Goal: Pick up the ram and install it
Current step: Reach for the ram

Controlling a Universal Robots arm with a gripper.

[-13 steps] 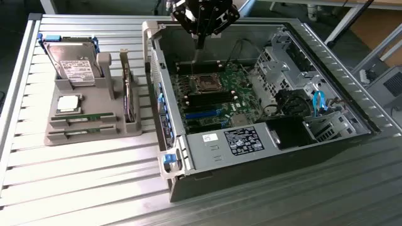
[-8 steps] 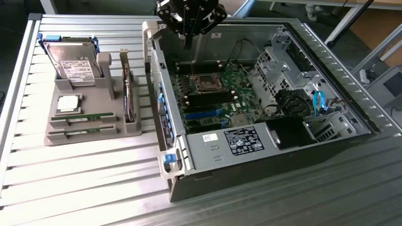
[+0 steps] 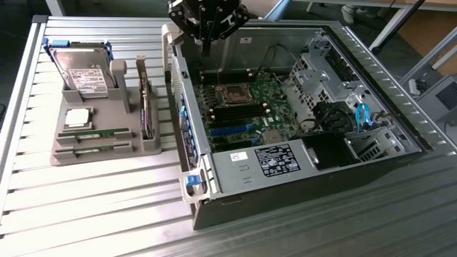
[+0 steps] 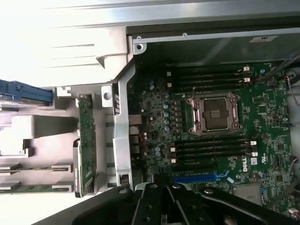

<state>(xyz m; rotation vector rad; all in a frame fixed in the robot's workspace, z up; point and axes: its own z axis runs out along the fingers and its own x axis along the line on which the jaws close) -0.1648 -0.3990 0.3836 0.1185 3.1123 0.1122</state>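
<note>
Two ram sticks (image 3: pixel 94 133) lie in the slots of a grey holder (image 3: pixel 100 156) on the exterior view's left; the wrist view shows them as green strips (image 4: pixel 33 188). A third green board (image 3: pixel 146 104) stands on edge at the holder's side nearest the case (image 4: pixel 87 145). My gripper (image 3: pixel 205 49) hangs above the far end of the open computer case, apart from the holder. It is shut, with nothing visible between its fingers (image 4: pixel 165 194). Below it lies the motherboard, whose black memory slots (image 3: pixel 233 112) (image 4: pixel 211 146) sit beside the processor socket (image 4: pixel 215 112).
A silver hard drive (image 3: pixel 84 72) stands at the holder's far end, and a square processor chip (image 3: pixel 78 118) lies in front of it. The case wall (image 3: pixel 187 134) separates the holder from the motherboard. Drive cages and cables (image 3: pixel 360 118) fill the case's other side.
</note>
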